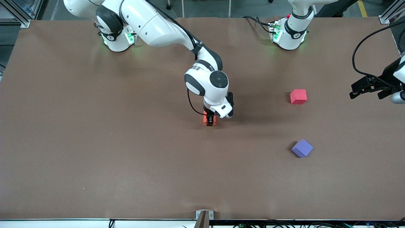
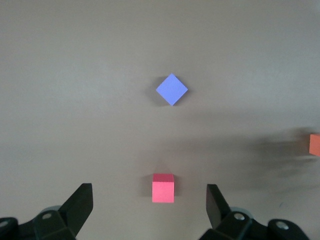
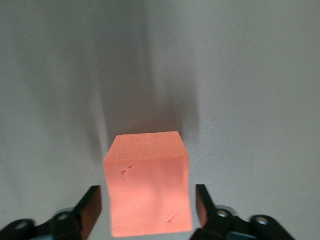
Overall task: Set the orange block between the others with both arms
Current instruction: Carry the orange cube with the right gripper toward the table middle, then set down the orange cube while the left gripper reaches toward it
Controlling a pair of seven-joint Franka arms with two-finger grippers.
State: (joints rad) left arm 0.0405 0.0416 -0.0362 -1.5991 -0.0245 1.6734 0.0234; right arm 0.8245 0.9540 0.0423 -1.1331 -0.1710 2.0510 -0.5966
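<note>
The orange block [image 1: 205, 119] [image 3: 147, 185] rests on the brown table [image 1: 95, 142] near its middle. My right gripper [image 1: 209, 122] [image 3: 148, 197] stands straight down around it, open, with a thin gap between each finger and the block's sides. The others lie toward the left arm's end: the pinkish-red cube [image 1: 298, 96] [image 2: 163, 188] and, nearer the front camera, the purple cube [image 1: 302, 148] [image 2: 171, 89]. My left gripper [image 1: 352, 92] [image 2: 149, 189] hangs open and empty over that end of the table. Its wrist view catches the orange block [image 2: 315, 145] at the frame's edge.
The two arm bases [image 1: 117, 39] [image 1: 289, 34] stand along the table edge farthest from the front camera. A small metal bracket [image 1: 204, 215] sits at the table edge nearest that camera. Black cables [image 1: 360, 53] loop by the left arm.
</note>
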